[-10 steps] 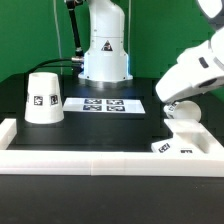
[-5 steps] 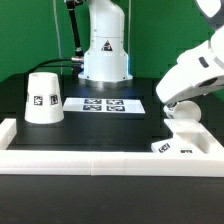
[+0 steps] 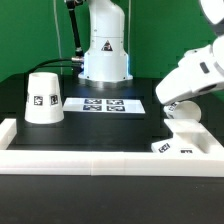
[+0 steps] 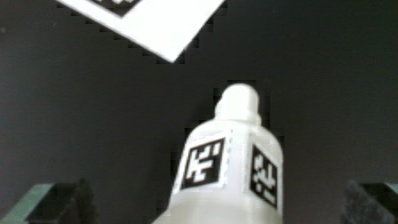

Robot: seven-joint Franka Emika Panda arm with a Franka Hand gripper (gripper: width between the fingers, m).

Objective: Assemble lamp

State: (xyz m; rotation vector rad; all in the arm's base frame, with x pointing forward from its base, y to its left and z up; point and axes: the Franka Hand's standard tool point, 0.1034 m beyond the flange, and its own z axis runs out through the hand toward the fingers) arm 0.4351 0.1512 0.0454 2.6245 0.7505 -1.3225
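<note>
Since the earlier frame the arm [image 3: 190,80] shifted only slightly at the exterior view's right. The gripper [image 4: 217,188] stood spread wide, and the bulb [image 4: 228,160] lay on the dark table [image 4: 89,120] between its fingers [image 4: 50,203], touching neither.

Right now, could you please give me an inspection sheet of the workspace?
Surface: black table, white rail along its front.
Job's things: shade standing wide end down; base by the rail; bulb between the fingers.
Clutter: marker board only.
Grippers: gripper open, fingers flanking the bulb without touching.
Cables: black cable beside the robot pedestal.
Surroundings: green backdrop.
</note>
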